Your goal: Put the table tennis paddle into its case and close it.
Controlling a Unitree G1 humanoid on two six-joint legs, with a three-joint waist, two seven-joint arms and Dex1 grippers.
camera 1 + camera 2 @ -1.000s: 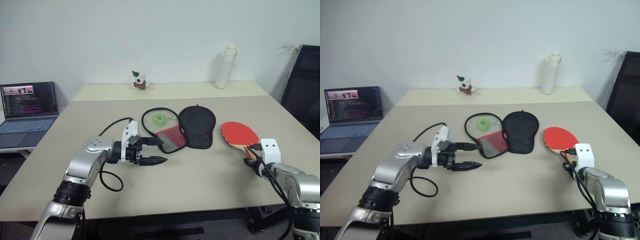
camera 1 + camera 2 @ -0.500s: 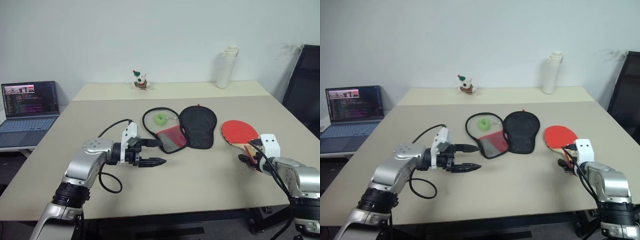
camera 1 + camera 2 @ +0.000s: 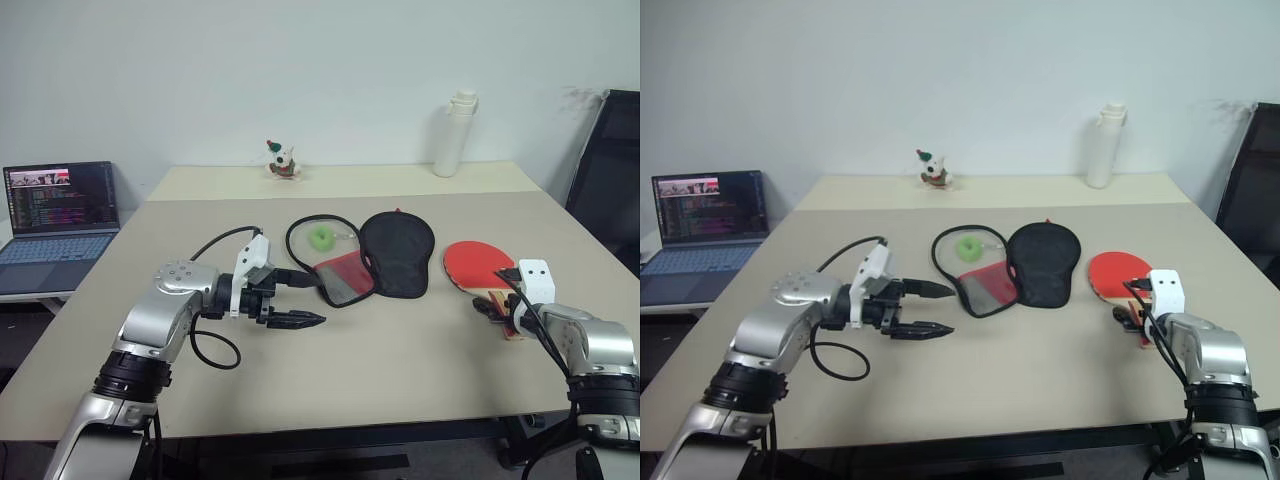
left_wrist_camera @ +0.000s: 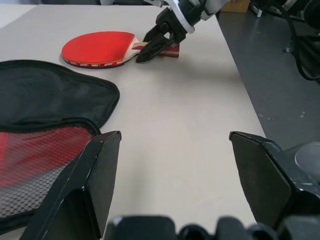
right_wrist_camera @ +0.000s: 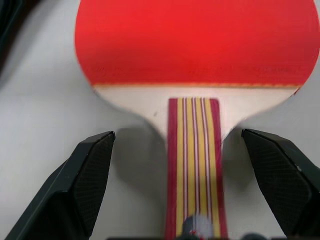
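Red rubber is facing up on the table tennis paddle [image 3: 481, 265], which is lying flat on the beige desk [image 3: 400, 350] just to the right of its case [image 3: 372, 258]. The case is spread open near the desk's middle, its black half toward the paddle and its red mesh-pocket half on the far side, with a small green object [image 3: 320, 237] sitting inside the black cord loop behind that red half. What has changed over the last second is the right claw [image 5: 190, 165]: it was narrower a moment ago and has now spread wide, its fingers straddling the striped wooden handle without touching it, and the arm has crept forward toward the case along the handle. That suggests the pick-up is only being lined up; the paddle is not yet gripped, so nothing of the packing is done. The left claw [image 3: 305, 302] is hovering released on the opposite side of the case from the paddle, pointing at the red half and holding nothing, probably waiting to steady or lift the flap once the paddle arrives.
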